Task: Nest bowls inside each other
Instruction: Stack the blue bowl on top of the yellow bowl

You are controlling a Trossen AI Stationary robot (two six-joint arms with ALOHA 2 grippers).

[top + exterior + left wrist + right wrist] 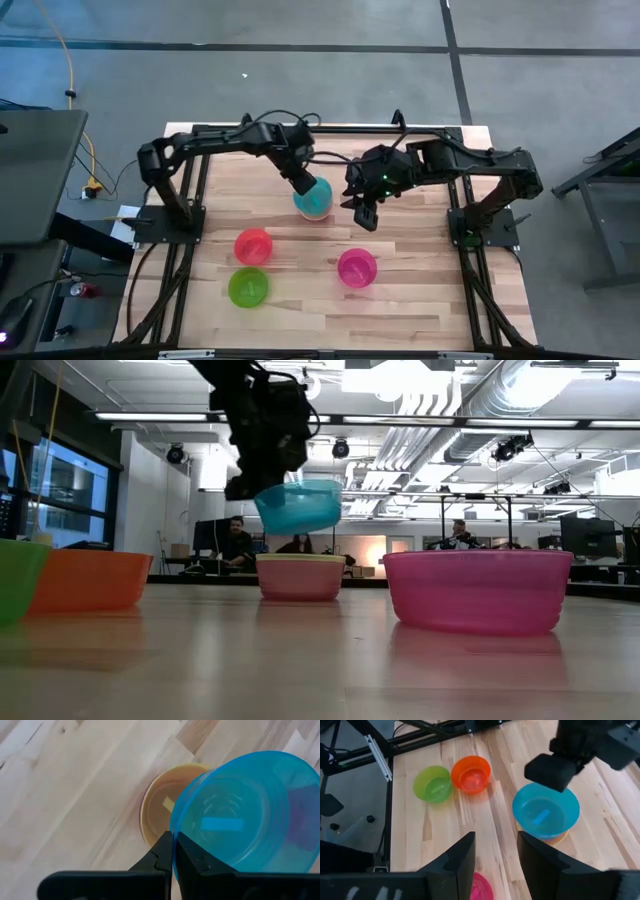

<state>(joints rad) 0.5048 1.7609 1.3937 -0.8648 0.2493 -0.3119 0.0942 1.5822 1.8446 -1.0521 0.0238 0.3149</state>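
Above the far middle of the light wooden slatted table [420,300], the left gripper [173,851] is held out from the left arm, its fingers clamped on the near rim of the translucent blue plastic bowl [313,198], which is carried tilted and clear of the surface. Directly beneath it, the yellow plastic bowl [160,805] is seen resting on the table, with a purplish tint showing at its lower part in the low view; whether another bowl sits under it cannot be told. The right gripper [496,856] is held just beside the blue bowl on the right, above the table, its two dark fingers parted and grasping nothing. Nearer the front edge, the orange plastic bowl [253,246] and the green plastic bowl [248,287] are set close together on the left, and the pink plastic bowl [357,267] stands apart on the right. Beyond the table, a large room with ceiling ducts and lights is seen, where seated people [237,540] are visible at desks.
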